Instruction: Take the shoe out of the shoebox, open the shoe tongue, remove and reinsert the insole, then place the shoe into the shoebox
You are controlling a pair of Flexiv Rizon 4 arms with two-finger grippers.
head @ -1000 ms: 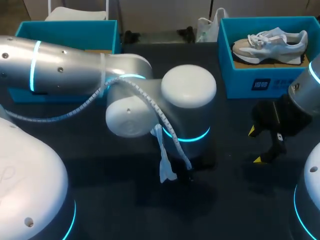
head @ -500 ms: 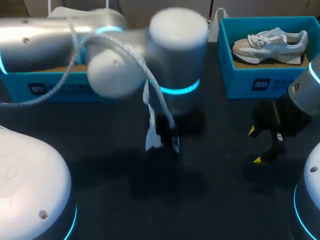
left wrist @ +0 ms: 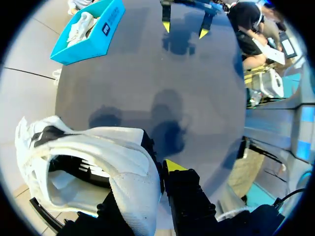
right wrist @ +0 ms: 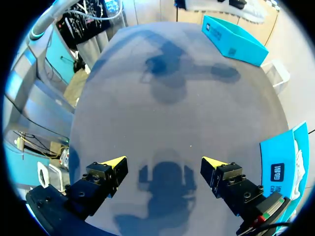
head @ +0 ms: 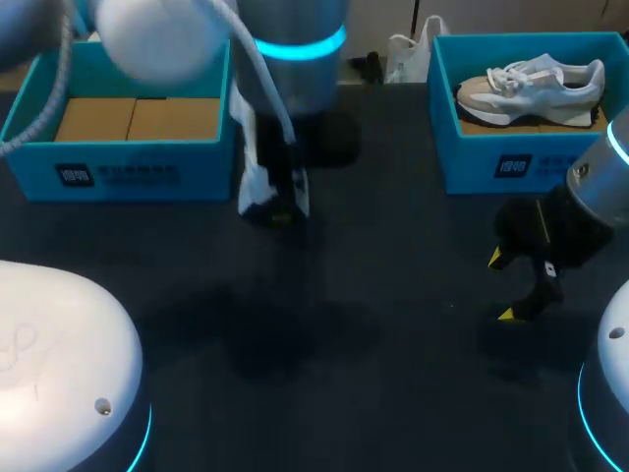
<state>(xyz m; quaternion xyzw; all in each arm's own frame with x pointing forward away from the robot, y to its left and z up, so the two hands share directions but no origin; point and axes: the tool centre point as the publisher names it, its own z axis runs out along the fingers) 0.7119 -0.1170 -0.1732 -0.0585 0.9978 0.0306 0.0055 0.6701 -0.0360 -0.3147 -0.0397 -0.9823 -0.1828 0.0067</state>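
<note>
**Q.** What does the left gripper (head: 285,202) hold?

**A.** The white shoe (left wrist: 123,152), clamped at its collar wall. One yellow tip shows outside the wall; the other is hidden behind it. In the head view the shoe hangs at upper centre-left, above the table (head: 393,324) and just beside the front right corner of the left shoebox (head: 118,175).

**Q.** And the right gripper (head: 516,285)?

**A.** Its fingers are apart and hold nothing. It sits at the right edge, below the right shoebox (head: 511,162) (which contains a second shoe (head: 536,87)).

**Q.** What could go wrong from here?

**A.** The grip is on a thin, soft edge, so the shoe may swing or slip free on the way down. If it lands on its side, the right gripper would probably find the tongue awkward to reach.
</note>
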